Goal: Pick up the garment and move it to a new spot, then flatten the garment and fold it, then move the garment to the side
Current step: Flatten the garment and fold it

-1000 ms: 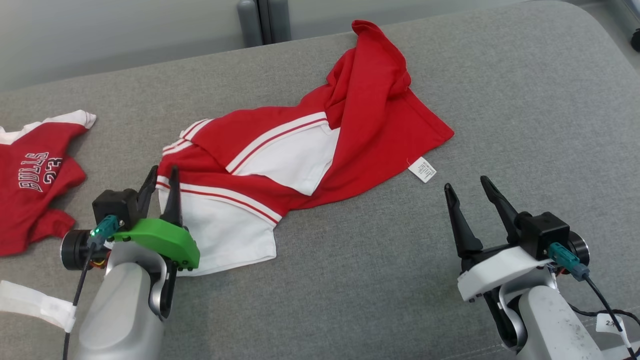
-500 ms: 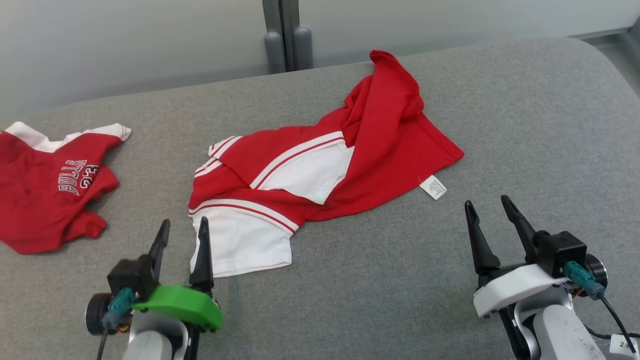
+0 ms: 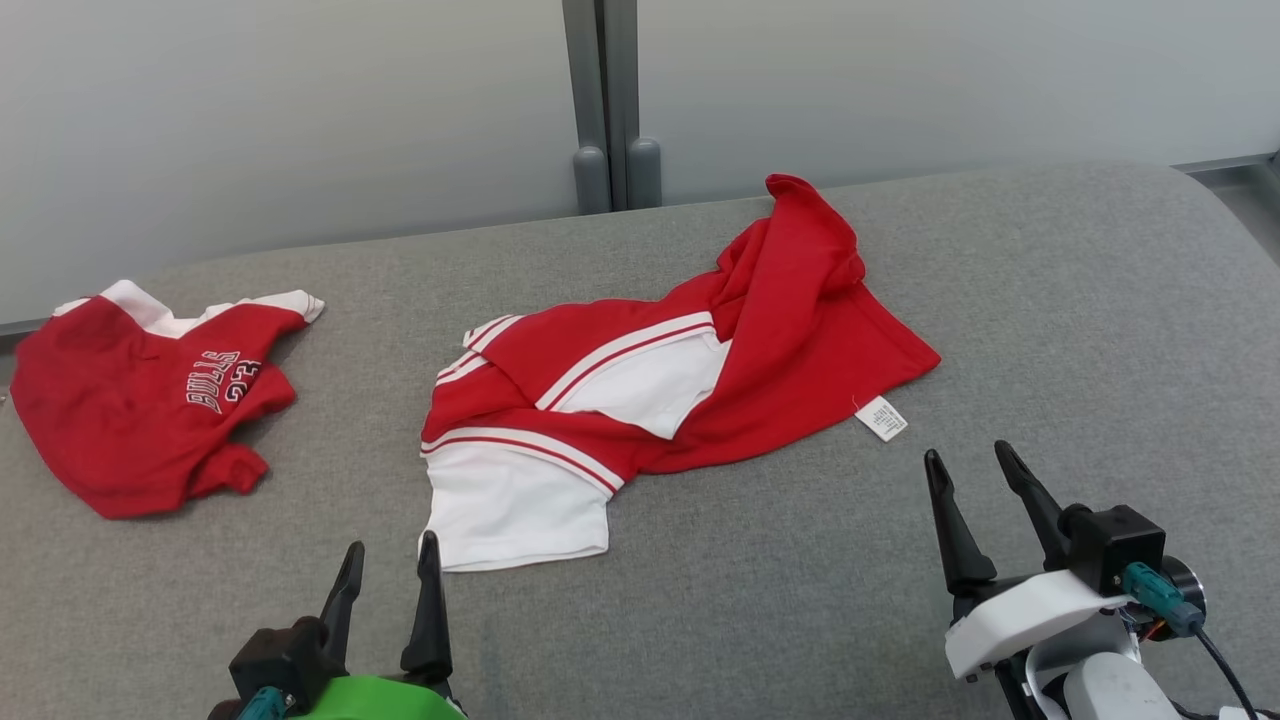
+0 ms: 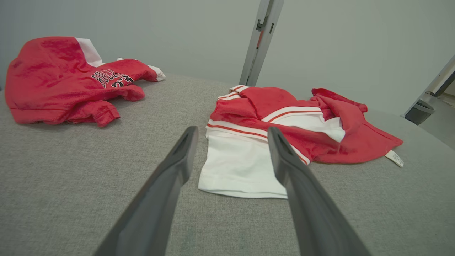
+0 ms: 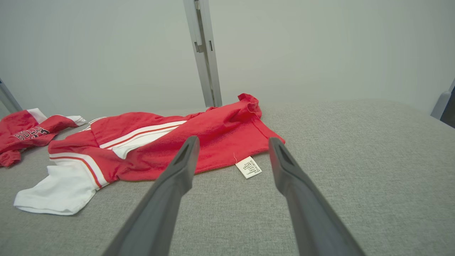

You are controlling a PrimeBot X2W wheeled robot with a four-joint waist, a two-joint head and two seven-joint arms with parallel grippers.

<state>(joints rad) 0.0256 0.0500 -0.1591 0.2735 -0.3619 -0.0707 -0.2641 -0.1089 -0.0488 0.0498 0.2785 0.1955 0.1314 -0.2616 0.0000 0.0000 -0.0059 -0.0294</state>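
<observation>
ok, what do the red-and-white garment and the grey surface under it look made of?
Red-and-white garment: soft matte knit, likely cotton jersey; it lies in limp folds and carries a sewn care label. Grey surface: matte woven upholstery cloth; coarse weave shows in the wrist views.

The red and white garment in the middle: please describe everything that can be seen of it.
The red and white garment looks like soft knit cloth, red with white panels edged by red and white stripes. It lies crumpled, its far end bunched, its layers overlapping. A white care label sticks out at its right edge. It rests on the grey upholstered surface; the open left tool and right tool stand apart from it.
</observation>
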